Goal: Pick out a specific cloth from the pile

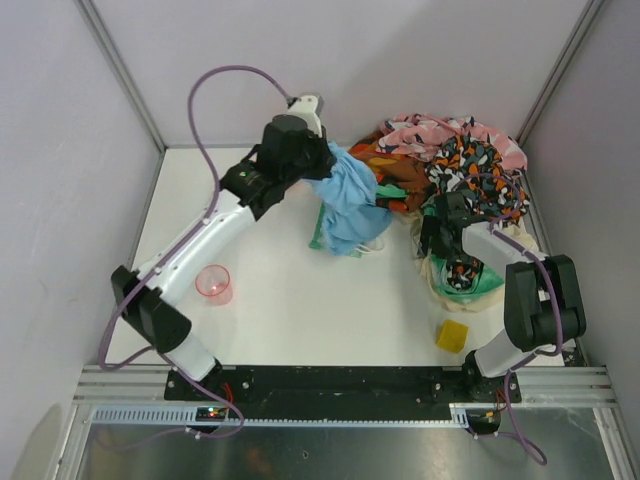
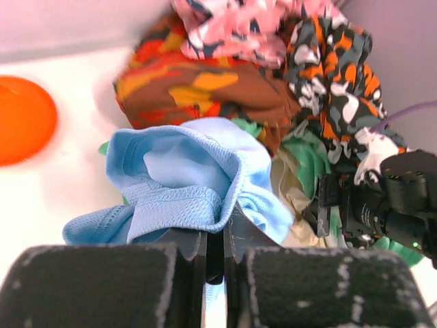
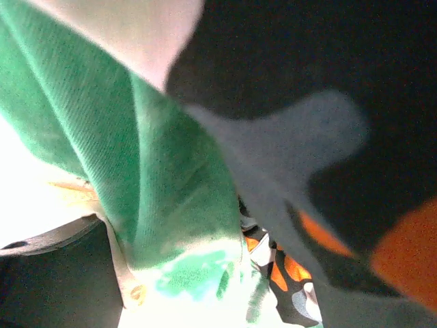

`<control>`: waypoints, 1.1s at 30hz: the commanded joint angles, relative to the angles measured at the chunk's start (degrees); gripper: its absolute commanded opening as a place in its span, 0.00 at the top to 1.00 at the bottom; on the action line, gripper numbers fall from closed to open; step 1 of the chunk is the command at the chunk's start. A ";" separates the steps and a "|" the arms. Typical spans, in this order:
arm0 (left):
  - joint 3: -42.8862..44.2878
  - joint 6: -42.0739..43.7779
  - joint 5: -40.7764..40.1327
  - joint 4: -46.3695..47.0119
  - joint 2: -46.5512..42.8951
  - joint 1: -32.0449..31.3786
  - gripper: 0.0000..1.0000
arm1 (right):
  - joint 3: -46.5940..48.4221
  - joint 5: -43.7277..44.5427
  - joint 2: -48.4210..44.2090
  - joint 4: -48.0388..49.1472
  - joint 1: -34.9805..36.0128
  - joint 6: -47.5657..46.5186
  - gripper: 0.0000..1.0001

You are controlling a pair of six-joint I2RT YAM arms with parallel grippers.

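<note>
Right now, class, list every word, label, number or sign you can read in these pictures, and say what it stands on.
None: no readable text shows in any view.
The blue cloth, the pile, the pink cup and the yellow block show no lettering, only colours and patterns.

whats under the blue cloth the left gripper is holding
A green cloth edge peeks out below the blue cloth, held in the left gripper. How far it runs underneath, and anything else there, is covered.
</note>
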 commanded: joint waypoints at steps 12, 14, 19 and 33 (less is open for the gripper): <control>13.48 13.32 -14.53 3.59 -17.41 0.42 0.99 | -0.41 -2.03 0.69 6.09 -5.56 1.00 0.06; 14.79 14.00 -14.86 3.54 -18.68 0.38 0.99 | -0.38 -2.25 0.43 6.26 -5.47 0.72 0.06; 14.95 14.00 -15.04 3.36 -22.60 0.38 0.99 | -0.32 -3.23 -0.25 6.76 -4.52 -0.11 0.06; 10.20 4.47 13.48 0.27 -30.13 0.27 0.99 | -0.34 -7.03 -6.85 7.04 -0.99 -2.61 0.05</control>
